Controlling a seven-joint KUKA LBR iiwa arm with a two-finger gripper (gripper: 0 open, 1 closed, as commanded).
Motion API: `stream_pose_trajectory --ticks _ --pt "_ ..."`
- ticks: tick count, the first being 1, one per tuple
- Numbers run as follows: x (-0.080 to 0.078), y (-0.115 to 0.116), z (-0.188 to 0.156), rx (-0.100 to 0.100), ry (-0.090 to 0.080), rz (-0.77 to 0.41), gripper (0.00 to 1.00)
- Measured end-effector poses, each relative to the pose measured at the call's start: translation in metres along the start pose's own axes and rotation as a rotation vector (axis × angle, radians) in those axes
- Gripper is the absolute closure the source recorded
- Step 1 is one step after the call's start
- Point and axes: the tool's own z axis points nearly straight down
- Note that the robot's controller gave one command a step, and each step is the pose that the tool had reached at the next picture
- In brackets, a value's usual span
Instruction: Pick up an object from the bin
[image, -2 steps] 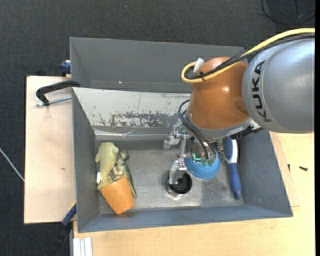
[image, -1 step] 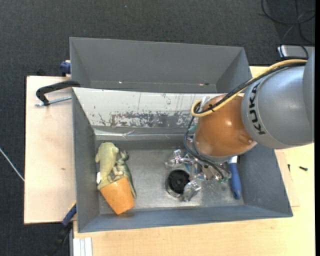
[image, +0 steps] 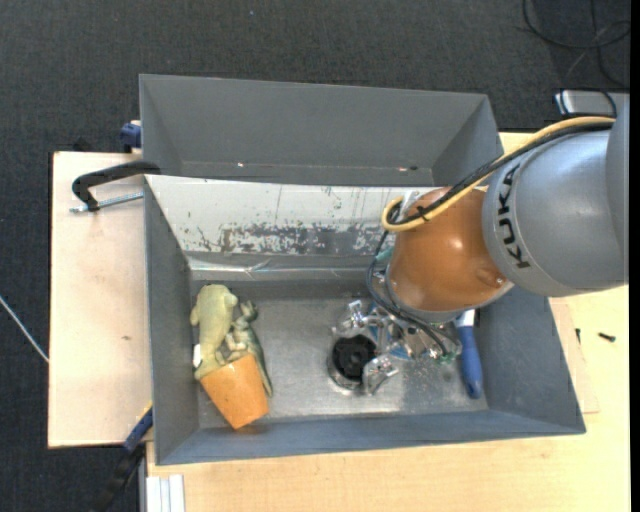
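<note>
My gripper (image: 366, 348) is low over the bin floor, right of centre, under the orange wrist cover. It stands open, one metal fingertip (image: 353, 319) toward the back and the other toward the front. A small black round thing (image: 348, 359) lies on the floor just at their left side, touching or nearly touching the front finger. It is not clearly between them. A tool with a thick blue handle (image: 468, 366) lies along the bin's right side, partly hidden by the gripper.
A toy plant with pale green leaves in an orange pot (image: 229, 355) lies on its side against the bin's left wall. Bare floor runs between it and the black thing.
</note>
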Motion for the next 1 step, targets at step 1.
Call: stream_pose_trajectory --ticks 1 --pt "-0.0115 -0.0267 -0.1513 0.005 -0.003 0.014 1.0"
